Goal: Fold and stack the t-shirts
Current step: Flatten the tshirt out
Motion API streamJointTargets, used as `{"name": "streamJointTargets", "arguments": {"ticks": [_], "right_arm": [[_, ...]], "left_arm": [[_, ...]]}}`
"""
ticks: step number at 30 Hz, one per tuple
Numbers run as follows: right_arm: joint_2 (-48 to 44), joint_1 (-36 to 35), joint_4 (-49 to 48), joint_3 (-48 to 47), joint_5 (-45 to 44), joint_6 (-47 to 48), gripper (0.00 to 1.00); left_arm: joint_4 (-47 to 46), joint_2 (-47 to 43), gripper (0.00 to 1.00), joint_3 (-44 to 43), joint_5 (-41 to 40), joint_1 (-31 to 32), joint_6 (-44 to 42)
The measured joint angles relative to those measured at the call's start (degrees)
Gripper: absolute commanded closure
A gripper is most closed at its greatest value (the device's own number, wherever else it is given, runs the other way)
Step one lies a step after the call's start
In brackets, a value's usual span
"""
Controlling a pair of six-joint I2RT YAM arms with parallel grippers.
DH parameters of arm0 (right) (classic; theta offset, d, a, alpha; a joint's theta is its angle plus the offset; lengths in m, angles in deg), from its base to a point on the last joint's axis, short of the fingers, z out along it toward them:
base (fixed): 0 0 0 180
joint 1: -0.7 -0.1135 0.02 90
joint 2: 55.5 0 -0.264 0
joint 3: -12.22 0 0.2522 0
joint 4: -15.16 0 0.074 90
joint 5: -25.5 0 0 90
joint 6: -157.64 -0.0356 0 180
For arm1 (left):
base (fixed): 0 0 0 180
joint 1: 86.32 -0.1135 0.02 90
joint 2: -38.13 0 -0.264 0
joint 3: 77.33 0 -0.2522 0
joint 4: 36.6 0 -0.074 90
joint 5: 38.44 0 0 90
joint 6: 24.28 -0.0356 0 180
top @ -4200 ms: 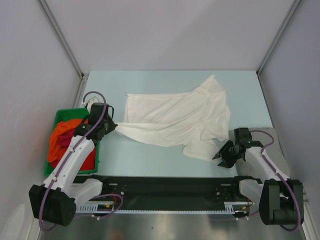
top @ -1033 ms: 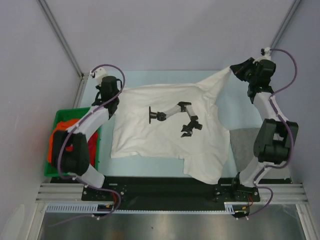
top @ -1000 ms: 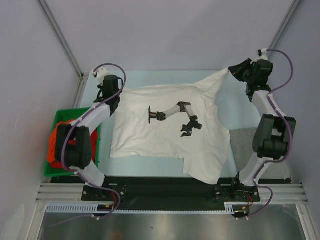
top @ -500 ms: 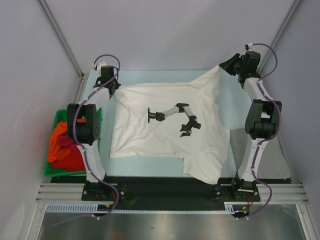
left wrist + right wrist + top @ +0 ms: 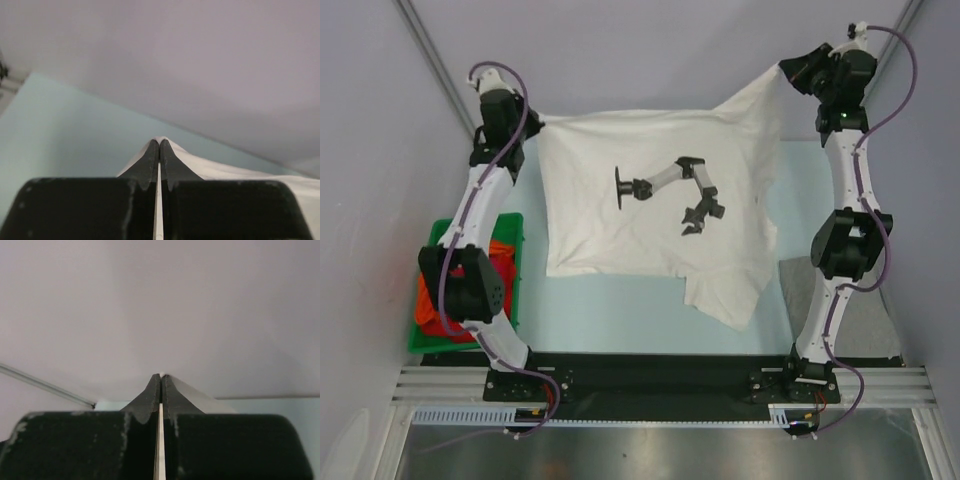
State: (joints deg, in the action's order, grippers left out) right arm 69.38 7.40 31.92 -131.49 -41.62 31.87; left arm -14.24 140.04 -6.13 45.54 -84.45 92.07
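Lifted higher, left end effector and right end effector each pinch a white t-shirt corner.

The white t-shirt is soft matt cloth; the green bin smooth plastic; the table matt.

White t-shirt hanging spread out, orange t-shirt bunched at left

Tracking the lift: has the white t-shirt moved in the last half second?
Yes. The white t-shirt rose: its top edge now overlaps the back wall, beyond the table.
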Motion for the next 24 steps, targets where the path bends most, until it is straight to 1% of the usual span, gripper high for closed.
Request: {"name": "streamJointTargets", "arguments": {"ticks": [3, 8, 13, 18, 21, 24], "right_arm": [[-3.6, 1.9, -0.7, -0.4, 0.2, -0.9, 1.0], [-10.5, 7.5, -4.5, -0.4, 1.7, -5.1, 1.0], [-20.7, 10.5, -9.4, -0.4, 3.7, -9.9, 1.0], [-33.7, 12.0, -12.4, 0.5, 3.9, -12.2, 1.0], [-41.6, 14.0, -13.5, 0.7, 3.8, -12.6, 1.0], [-47.5, 16.2, -14.2, 0.6, 3.2, -12.6, 1.0]], "left_arm": [[-0.3, -6.7, 1.0, -4.6, 0.2, 0.0, -0.6], [-0.5, -17.3, 1.0, -12.0, 0.3, -1.0, -0.6], [0.6, -23.6, 1.0, -19.6, 0.9, -2.8, -0.3], [2.7, -31.3, 1.0, -20.6, 0.7, -3.5, -0.3], [3.9, -36.8, 1.0, -20.8, 0.3, -3.5, -0.4], [4.4, -40.7, 1.0, -21.2, -0.5, -3.0, -0.8]]}}
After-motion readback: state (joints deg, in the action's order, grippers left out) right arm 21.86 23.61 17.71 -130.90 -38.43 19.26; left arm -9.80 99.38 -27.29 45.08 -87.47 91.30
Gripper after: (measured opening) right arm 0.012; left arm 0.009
